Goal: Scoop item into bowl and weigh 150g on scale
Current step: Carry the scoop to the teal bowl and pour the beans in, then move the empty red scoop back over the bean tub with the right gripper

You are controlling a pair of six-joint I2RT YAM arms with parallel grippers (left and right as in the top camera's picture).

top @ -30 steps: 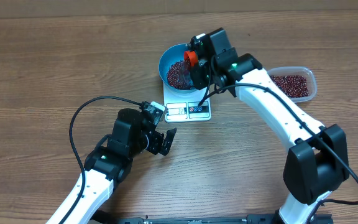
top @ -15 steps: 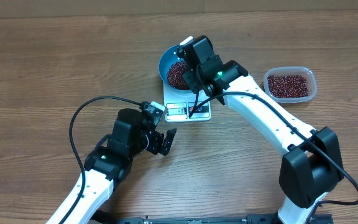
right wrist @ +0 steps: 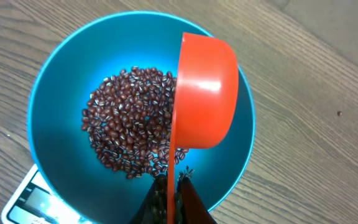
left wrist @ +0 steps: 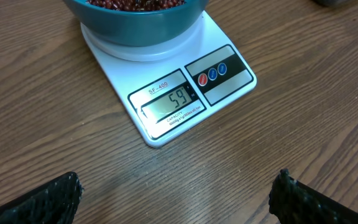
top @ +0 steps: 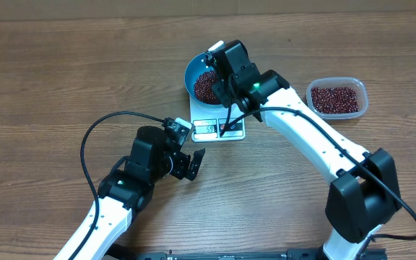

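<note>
The blue bowl (top: 193, 72) stands on the white scale (top: 219, 130), with a heap of red-brown beans (top: 206, 87) inside it. My right gripper (top: 221, 72) hangs over the bowl, shut on the thin handle of an orange scoop (right wrist: 204, 93). The scoop is tipped on its side above the beans (right wrist: 126, 140), and its inside is hidden. In the left wrist view the scale (left wrist: 166, 93) shows 59 on its display, with the bowl (left wrist: 135, 28) on top. My left gripper (top: 191, 165) rests in front of the scale, open with nothing between its fingertips (left wrist: 48, 199).
A clear plastic tub (top: 336, 97) with more beans stands to the right of the scale. A black cable (top: 92, 133) loops over the table at the left arm. The right arm reaches across from the front right.
The right gripper moved left over the bowl and the scoop turned onto its side; over the last half second it moved only slightly. The left arm has not moved.
</note>
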